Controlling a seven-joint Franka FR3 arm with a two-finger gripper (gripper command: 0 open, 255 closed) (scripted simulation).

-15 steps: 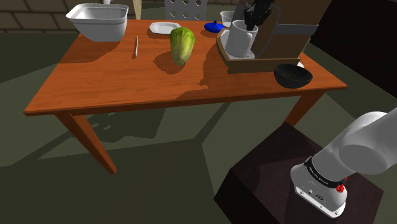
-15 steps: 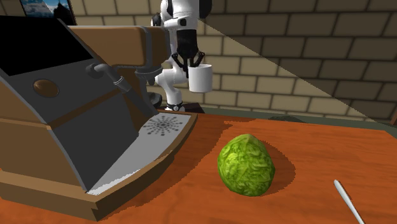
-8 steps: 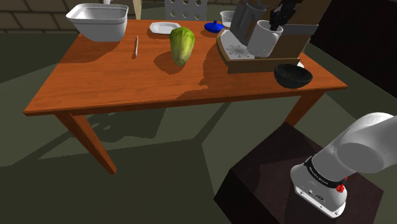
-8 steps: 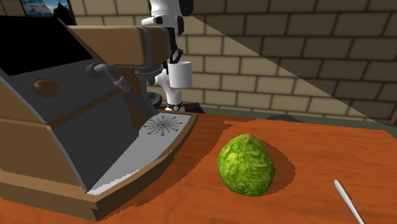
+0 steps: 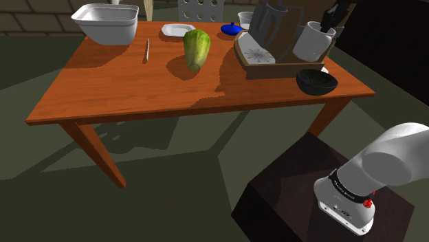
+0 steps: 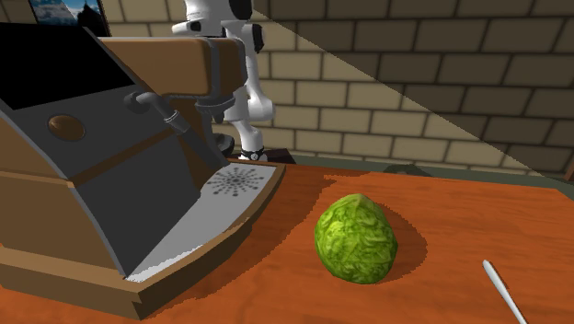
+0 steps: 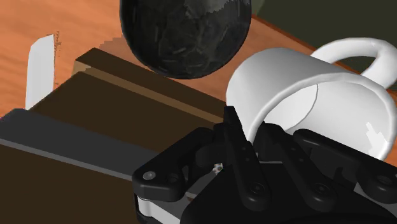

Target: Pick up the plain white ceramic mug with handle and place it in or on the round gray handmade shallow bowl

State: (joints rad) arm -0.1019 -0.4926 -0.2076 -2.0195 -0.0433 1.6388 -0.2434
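At the shoulder view's far left a white tub sits on the brown bench, followed by a thin pale stick, a small white plate and a green lettuce head. Further right come a small blue thing and the coffee machine on its brown base. Right of that the white mug hangs tilted in the air, off the bench, with the claw at its rim — in the wrist view the black fingers pinch the mug's rim between them. The dark round bowl stands on the bench just below the mug, apart from it. At the lower right the dark stand carries the arm's white base
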